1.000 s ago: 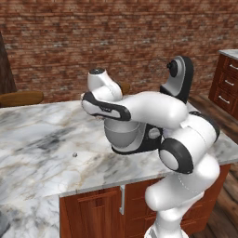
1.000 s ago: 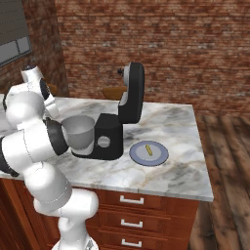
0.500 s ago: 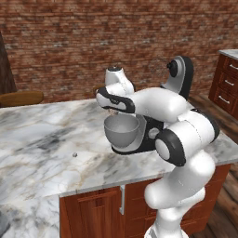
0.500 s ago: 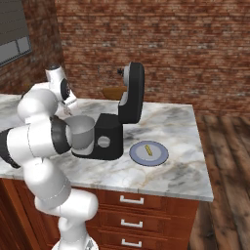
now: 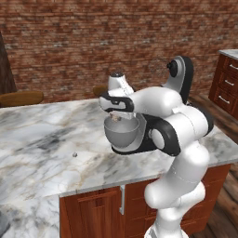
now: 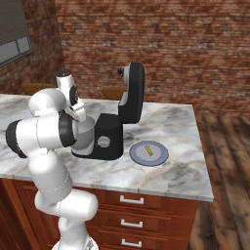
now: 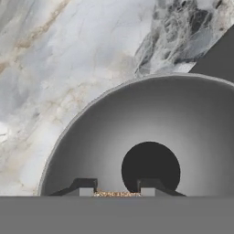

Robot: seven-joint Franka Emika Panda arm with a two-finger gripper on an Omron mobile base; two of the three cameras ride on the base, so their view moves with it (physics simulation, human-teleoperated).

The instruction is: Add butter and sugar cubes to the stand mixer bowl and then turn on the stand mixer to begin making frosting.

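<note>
Tool over the stand mixer bowl

The tool (image 7: 117, 191) pinches a small tan sugar cube (image 7: 117, 194) above the stand mixer bowl (image 7: 151, 132) on the marble table (image 5: 42, 139); the butter (image 6: 149, 150) lies on the plate (image 6: 161, 157) beside the stand mixer (image 6: 114, 134).

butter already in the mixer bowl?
No. In the right base view the butter lies on the grey-blue plate beside the stand mixer, and the hand view shows none inside the stand mixer bowl.
</note>
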